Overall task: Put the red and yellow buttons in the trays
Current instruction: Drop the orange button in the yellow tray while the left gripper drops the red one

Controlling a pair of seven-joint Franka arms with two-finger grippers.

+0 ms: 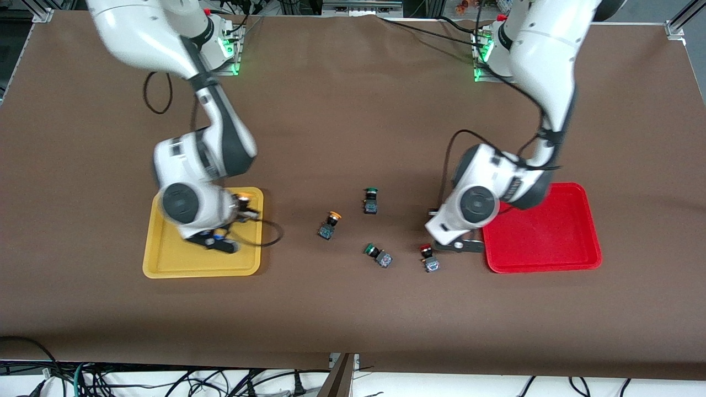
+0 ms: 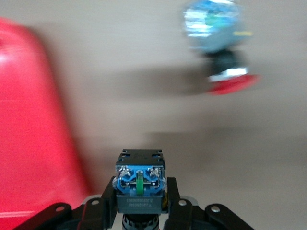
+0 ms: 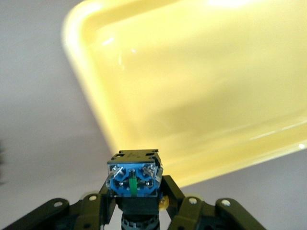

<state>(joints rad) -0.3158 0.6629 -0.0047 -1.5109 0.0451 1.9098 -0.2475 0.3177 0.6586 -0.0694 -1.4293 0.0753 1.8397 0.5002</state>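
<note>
My right gripper [image 3: 134,194] is shut on a button [image 3: 133,178] with a sliver of yellow cap showing. In the front view it [image 1: 244,208] hangs over the yellow tray [image 1: 182,263] near the rim toward the table's middle; that tray also shows in the right wrist view [image 3: 201,96]. My left gripper [image 2: 140,194] is shut on another button [image 2: 140,179] whose cap is hidden, over the table beside the red tray [image 1: 543,234] [image 2: 29,143]. A red button [image 1: 428,259] [image 2: 228,72] and a yellow button [image 1: 330,225] lie on the table between the trays.
Two green-capped switches [image 1: 370,199] [image 1: 378,255] lie on the brown table among the buttons. A black cable [image 1: 273,234] loops from the right arm's wrist beside the yellow tray. The red tray holds nothing.
</note>
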